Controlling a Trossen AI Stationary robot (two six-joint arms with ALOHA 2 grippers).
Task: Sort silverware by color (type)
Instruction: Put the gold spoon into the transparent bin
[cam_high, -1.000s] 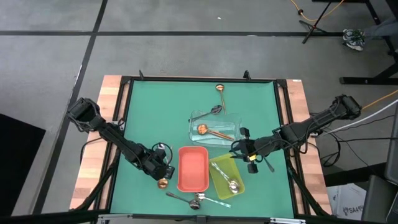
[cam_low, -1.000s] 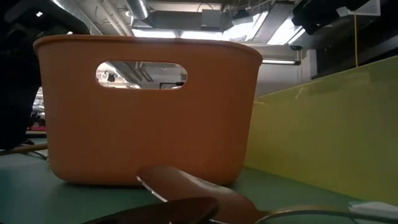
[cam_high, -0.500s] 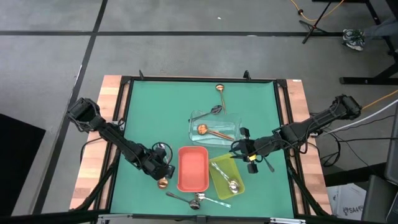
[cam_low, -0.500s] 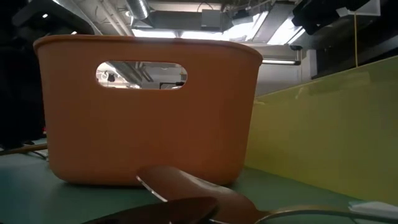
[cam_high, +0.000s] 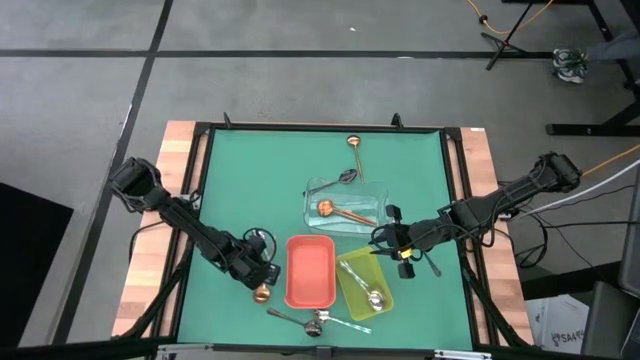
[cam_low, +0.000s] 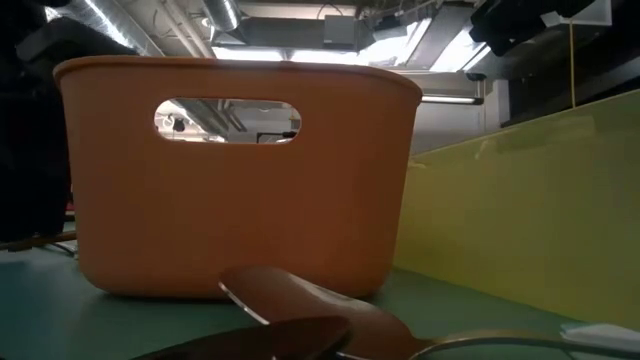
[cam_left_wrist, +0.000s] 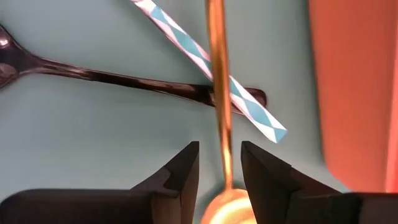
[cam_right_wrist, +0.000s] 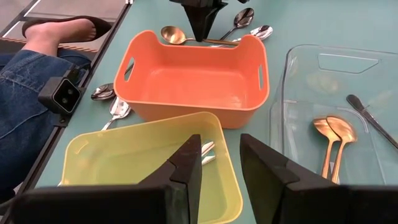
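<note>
My left gripper (cam_high: 262, 277) hangs low beside the red tray (cam_high: 310, 271), on its left. It is open, and its fingers (cam_left_wrist: 186, 163) stand on either side of a copper spoon's handle (cam_left_wrist: 217, 112) just above the bowl (cam_high: 261, 294). The spoon lies flat on the green mat. Its handle crosses a dark spoon (cam_left_wrist: 118, 78) and another spoon's teal-and-white handle. My right gripper (cam_right_wrist: 221, 146) is open and holds nothing; it hovers over the yellow-green tray (cam_high: 364, 283), where a silver spoon (cam_high: 373, 296) lies. Two copper spoons (cam_right_wrist: 333, 134) and a dark utensil (cam_right_wrist: 373, 124) lie in the clear tray (cam_high: 347, 205).
More silverware lies on the mat: silver and dark pieces by the near edge (cam_high: 312, 322), a copper spoon (cam_high: 354, 145) beyond the clear tray. A seated person's leg and shoe (cam_right_wrist: 43, 43) show past the table's edge. The red tray (cam_low: 235, 170) fills the low view.
My left arm has shifted slightly: in the low view its dark bulk spreads further toward the red tray's left wall. The right arm and all the silverware have stayed put.
</note>
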